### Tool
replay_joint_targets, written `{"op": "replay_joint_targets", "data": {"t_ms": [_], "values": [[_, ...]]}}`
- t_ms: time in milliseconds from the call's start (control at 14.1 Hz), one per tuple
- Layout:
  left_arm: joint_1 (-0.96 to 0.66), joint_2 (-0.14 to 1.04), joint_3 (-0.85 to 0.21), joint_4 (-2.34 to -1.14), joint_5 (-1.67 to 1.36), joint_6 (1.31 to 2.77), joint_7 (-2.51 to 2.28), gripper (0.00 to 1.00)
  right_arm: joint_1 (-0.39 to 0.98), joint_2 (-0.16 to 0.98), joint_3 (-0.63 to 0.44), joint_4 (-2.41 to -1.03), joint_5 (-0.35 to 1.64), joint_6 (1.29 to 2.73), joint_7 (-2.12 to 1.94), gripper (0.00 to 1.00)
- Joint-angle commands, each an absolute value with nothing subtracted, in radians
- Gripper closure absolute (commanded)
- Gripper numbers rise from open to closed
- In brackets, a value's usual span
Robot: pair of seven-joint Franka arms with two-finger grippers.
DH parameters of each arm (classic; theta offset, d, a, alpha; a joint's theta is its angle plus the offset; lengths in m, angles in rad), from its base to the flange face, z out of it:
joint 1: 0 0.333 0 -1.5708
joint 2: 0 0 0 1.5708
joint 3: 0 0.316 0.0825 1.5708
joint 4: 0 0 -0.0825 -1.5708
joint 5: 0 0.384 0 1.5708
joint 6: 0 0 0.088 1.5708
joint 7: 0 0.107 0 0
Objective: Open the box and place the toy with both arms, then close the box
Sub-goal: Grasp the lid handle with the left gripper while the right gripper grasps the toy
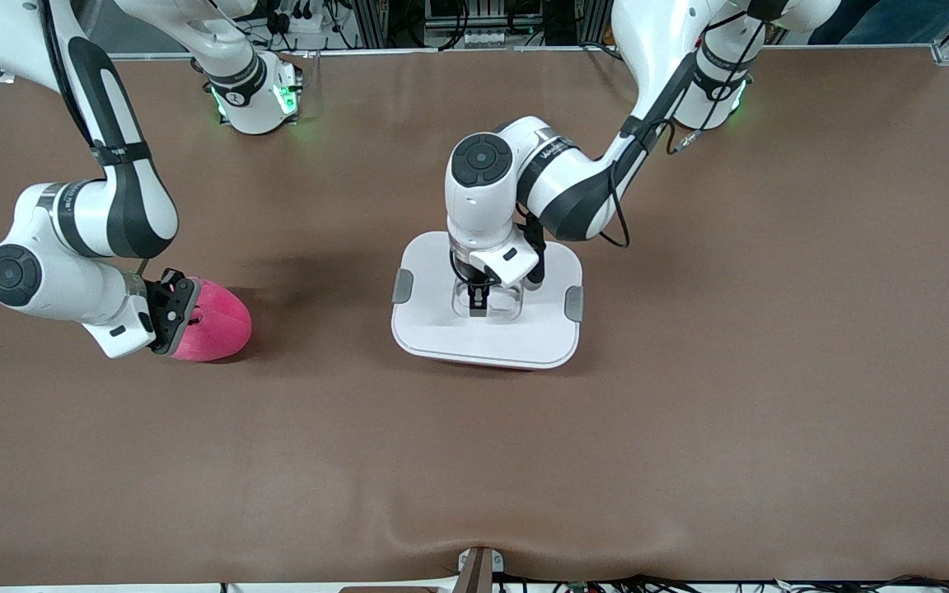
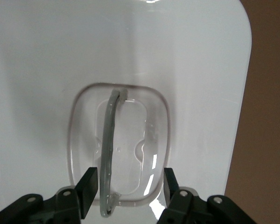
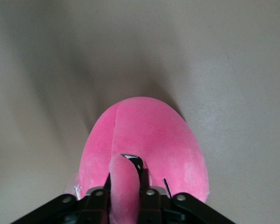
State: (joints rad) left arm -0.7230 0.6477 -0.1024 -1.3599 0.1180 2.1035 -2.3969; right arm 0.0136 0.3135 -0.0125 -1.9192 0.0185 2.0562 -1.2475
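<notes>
Pink plush toy (image 3: 144, 144) sits on the counter (image 1: 689, 412) toward my right arm's end; my right fingers (image 3: 123, 186) pinch a fold of it. My left fingers (image 2: 89, 189) straddle the lid handle (image 2: 108, 154) on the box (image 1: 487, 329), probably not gripping yet. Close squarely, then lift straight up.

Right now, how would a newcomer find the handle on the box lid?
On the brown table, find the white lid of the box. In its middle lies a clear recess; the thin grey handle arches across it, between the left gripper's fingers.
</notes>
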Motion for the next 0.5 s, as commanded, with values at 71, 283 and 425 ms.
{"op": "replay_joint_targets", "data": {"t_ms": [71, 283, 425], "values": [[-0.721, 0.632, -0.1, -1.37, 0.143, 2.088, -2.415, 0.35, 0.005, 0.288, -0.009, -1.928, 0.003, 2.072, -1.256, 1.0], [-0.719, 0.632, -0.1, -1.391, 0.144, 2.088, -2.413, 0.35, -0.017, 0.29, -0.011, -1.888, 0.008, 2.069, -1.246, 1.0], [-0.718, 0.627, -0.1, -1.391, 0.144, 2.086, -2.414, 0.46, -0.024, 0.29, -0.011, -1.84, 0.015, 2.071, -1.244, 1.0]]}}
